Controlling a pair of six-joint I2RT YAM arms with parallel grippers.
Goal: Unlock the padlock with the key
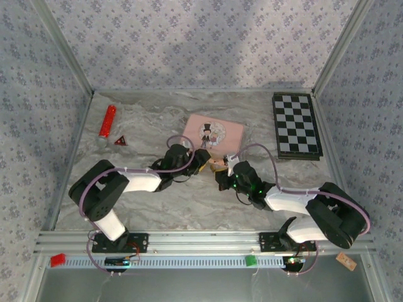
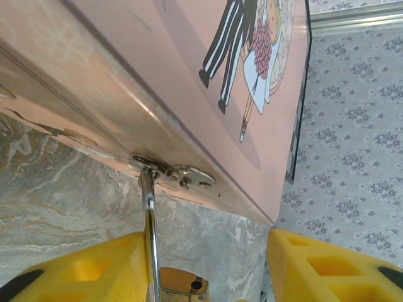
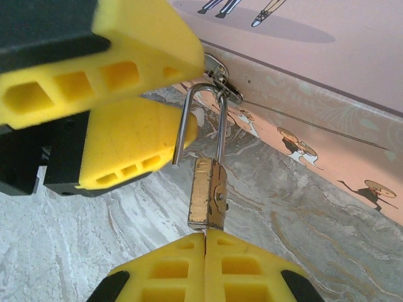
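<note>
The small brass padlock (image 3: 206, 195) hangs by its thin silver shackle (image 3: 220, 126) from the hasp (image 3: 217, 72) on the front of the pink box (image 3: 315, 94). One shackle leg ends free beside the body, out of its hole. My right gripper (image 3: 206, 236) is shut just under the padlock's base, where a silver sliver of the key (image 3: 206, 231) shows between the fingertips. My left gripper (image 2: 208, 251) is open around the padlock (image 2: 182, 283), its left finger (image 2: 82, 270) touching the shackle (image 2: 150, 220). From above, the padlock (image 1: 218, 165) lies between both grippers.
The pink box (image 1: 213, 133) lies flat mid-table, right behind the grippers. A folded chessboard (image 1: 296, 124) sits at the back right. A red cylinder (image 1: 107, 121) and a small red triangle (image 1: 120, 141) lie at the back left. Patterned walls enclose the table.
</note>
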